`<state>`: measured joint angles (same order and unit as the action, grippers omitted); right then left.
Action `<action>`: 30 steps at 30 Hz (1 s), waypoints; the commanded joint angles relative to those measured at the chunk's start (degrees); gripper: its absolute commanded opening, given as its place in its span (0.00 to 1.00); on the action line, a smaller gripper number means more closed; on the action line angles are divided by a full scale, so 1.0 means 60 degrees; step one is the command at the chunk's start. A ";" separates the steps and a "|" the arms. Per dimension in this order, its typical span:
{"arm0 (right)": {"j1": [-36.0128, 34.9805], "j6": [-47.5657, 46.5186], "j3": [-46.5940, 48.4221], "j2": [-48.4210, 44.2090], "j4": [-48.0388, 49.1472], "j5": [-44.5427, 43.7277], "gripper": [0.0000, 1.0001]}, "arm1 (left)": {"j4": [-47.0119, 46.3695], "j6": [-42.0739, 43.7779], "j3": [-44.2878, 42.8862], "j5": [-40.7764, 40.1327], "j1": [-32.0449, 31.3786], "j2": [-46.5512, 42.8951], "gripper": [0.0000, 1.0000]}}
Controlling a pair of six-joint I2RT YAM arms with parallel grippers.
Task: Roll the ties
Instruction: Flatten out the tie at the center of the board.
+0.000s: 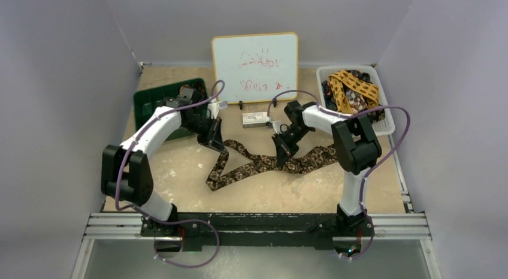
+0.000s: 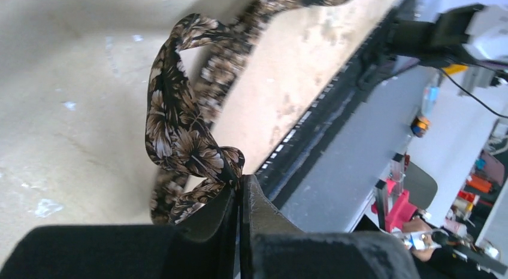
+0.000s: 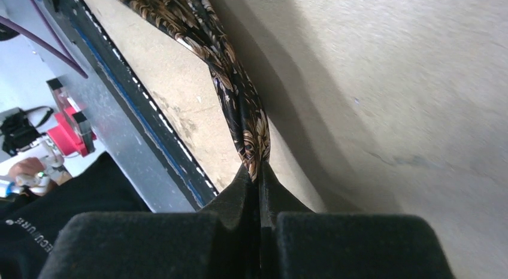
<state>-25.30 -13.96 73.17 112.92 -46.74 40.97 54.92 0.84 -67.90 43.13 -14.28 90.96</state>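
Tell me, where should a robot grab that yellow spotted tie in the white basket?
I'd grip the yellow tie on its band lying atop the pile, coming down from above: the white basket blocks the sides, and the narrow band fits between jaws.

Tie (image 2: 180, 135) end hidden — inside left end effector (image 2: 241, 186).

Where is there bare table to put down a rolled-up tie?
The widest bare patch lies between the brown tie and the front rail. It is crowded at the back: the left gripper and right gripper pinch the tie near the small box, with the green bin and white basket in the corners.
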 commanded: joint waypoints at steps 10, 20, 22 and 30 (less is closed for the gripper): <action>0.1345 0.0858 -0.0241 -0.0706 -0.0146 0.0257 0.00 | 0.0859 -0.0852 0.0257 0.0911 -0.1176 -0.0107 0.00; 0.1362 0.0920 0.0322 -0.0958 -0.0466 -0.0530 0.00 | 0.1690 -0.0876 -0.0462 -0.1068 -0.1545 0.2210 0.00; 0.1374 0.1044 0.0105 -0.1085 -0.0334 -0.0659 0.00 | 0.1809 -0.0997 -0.0441 -0.1581 -0.1545 0.2306 0.00; 0.1371 0.1411 0.0046 -0.1435 -0.0008 -0.1259 0.28 | 0.2060 -0.1776 -0.0229 -0.4570 -0.1531 0.3001 0.13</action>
<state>-17.19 -7.35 73.25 107.53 -47.13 36.40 65.69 -6.20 -69.10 27.31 -23.29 107.22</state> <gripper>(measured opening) 0.197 0.035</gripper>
